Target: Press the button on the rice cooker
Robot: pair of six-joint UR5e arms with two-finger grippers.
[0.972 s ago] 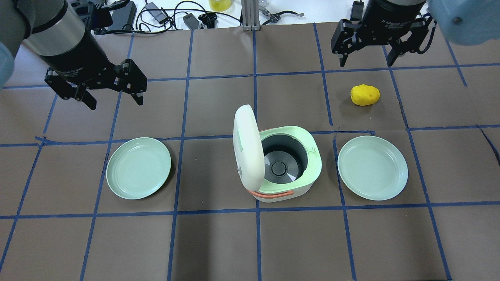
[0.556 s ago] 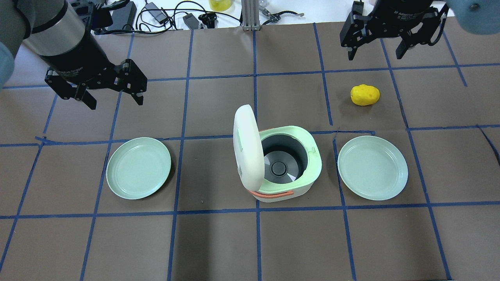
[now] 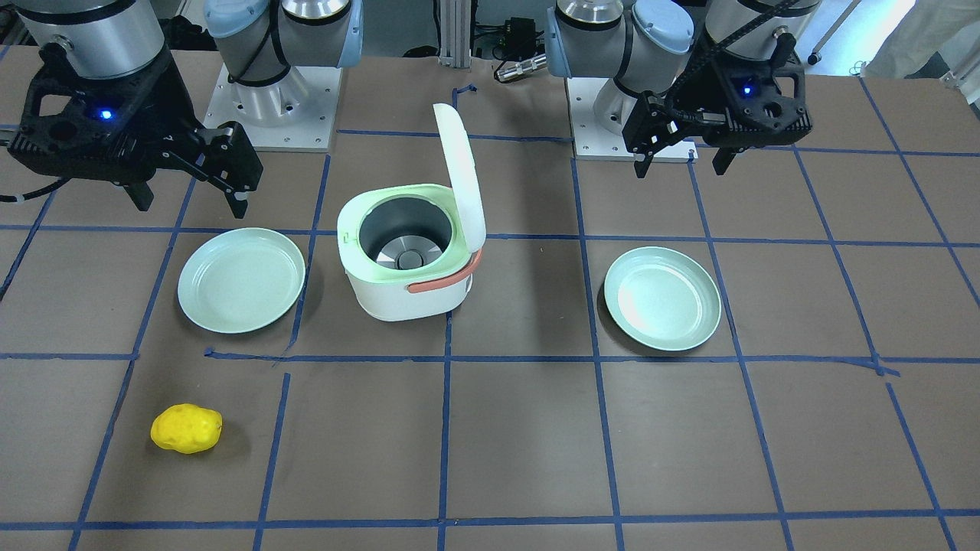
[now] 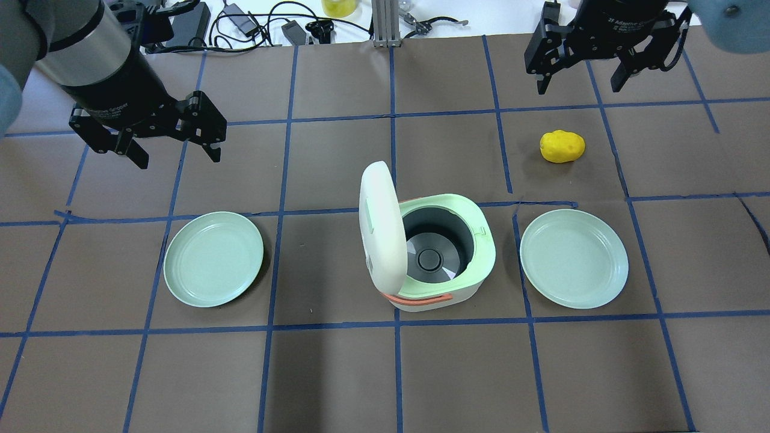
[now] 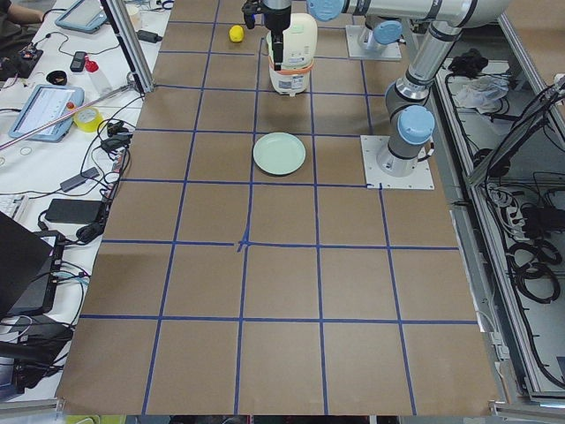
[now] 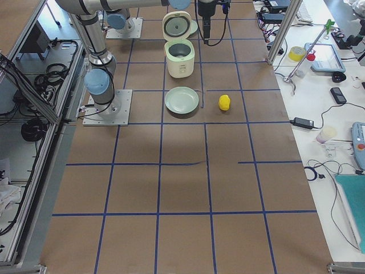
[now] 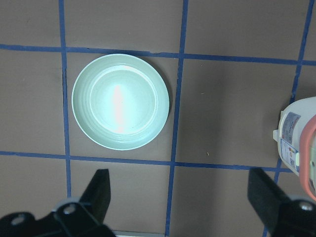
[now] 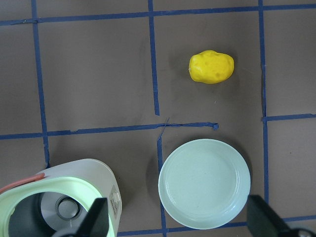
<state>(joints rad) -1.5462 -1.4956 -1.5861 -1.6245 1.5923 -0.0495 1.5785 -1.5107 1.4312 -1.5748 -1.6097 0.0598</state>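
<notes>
- Right claw (image 4: 577,79): over the last second it has shifted only slightly at the top right of the overhead view. Most of that travel came early, and it has barely moved in the final stretch. Its fingers are spread wide and hold nothing, and its wrist view shows the right plate between them.
- Left claw (image 4: 178,157): unchanged, hanging at the upper left of the overhead view. It is also spread wide and empty, above and behind the left plate (image 4: 213,258).
- Rice cooker (image 4: 484,252): it sits at the centre of the frame, between the left plate and the right plate (image 4: 573,258), and has not shifted. Its lid (image 4: 380,225) stands upright on the left side, and the inner pot is exposed and looks empty.
- Button: I cannot pick it out with certainty in any view.
- Yellow potato (image 4: 562,146): it lies untouched at the upper right, well apart from the cooker.
- Finding: neither claw is near or touching the cooker. With the lid already sprung open and the right arm well clear, I judge the press as most likely done. If the press is still owed, the arm is not heading for it.
</notes>
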